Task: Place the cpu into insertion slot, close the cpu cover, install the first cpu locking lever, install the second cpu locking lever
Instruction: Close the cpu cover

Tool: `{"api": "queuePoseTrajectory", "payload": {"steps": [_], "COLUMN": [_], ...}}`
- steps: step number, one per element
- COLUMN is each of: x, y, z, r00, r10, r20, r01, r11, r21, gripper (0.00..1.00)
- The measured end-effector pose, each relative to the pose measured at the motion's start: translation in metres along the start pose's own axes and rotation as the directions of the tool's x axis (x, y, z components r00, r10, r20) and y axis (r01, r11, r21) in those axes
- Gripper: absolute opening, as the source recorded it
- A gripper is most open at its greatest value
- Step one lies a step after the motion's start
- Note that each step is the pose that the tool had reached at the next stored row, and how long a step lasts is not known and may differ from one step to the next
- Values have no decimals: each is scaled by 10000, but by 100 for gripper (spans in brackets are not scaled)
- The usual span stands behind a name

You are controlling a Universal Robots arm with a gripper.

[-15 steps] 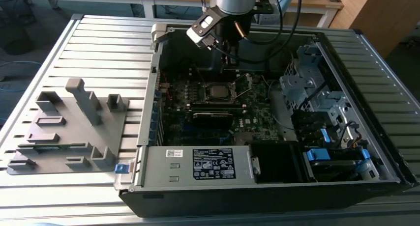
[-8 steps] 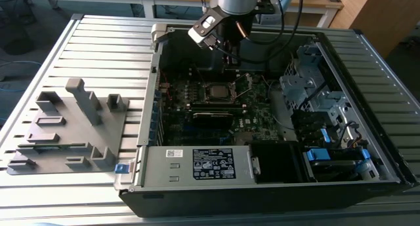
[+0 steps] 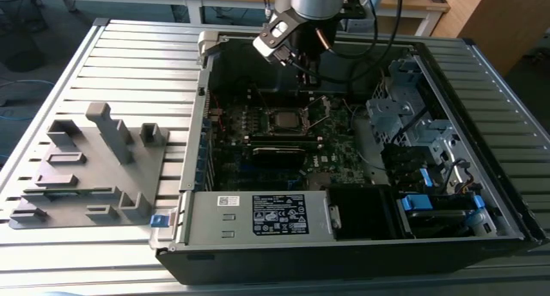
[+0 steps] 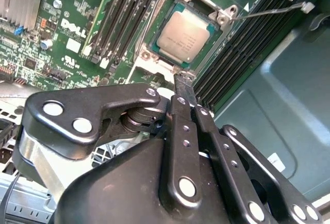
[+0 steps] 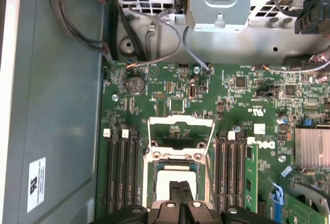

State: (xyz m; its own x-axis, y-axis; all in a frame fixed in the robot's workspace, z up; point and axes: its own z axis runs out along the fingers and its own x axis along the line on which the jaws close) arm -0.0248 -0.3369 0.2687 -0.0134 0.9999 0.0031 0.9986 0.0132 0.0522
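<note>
Cpu (image 4: pixel 181 36) sits in insertion slot (image 4: pixel 146 55), flanked by memory slots (image 4: pixel 124 18).

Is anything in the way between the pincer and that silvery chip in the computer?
Nothing visible. The pincer hangs close over the cpu, which lies bare in the insertion slot. The cpu cover stands swung open, away from it.

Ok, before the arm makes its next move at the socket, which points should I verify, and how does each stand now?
1. cpu lying flat in the insertion slot: ok.
2. cpu cover closed: not ok, it stands open.
3. wire lever latched: not ok, it sticks out free.
4. second lever latched: cannot tell.
5. claw empty: ok, it is shut and holds nothing, just above the slot's edge.
</note>
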Motion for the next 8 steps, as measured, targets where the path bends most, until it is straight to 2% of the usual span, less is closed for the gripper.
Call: {"api": "queuePoseTrajectory", "payload": {"steps": [8], "x": [-2], "y": [120], "z": [11], "r00": [10000], "r10": [0], "r20": [0], "r01": [0], "r11": [10000], "r21": [3], "gripper": [11]}}
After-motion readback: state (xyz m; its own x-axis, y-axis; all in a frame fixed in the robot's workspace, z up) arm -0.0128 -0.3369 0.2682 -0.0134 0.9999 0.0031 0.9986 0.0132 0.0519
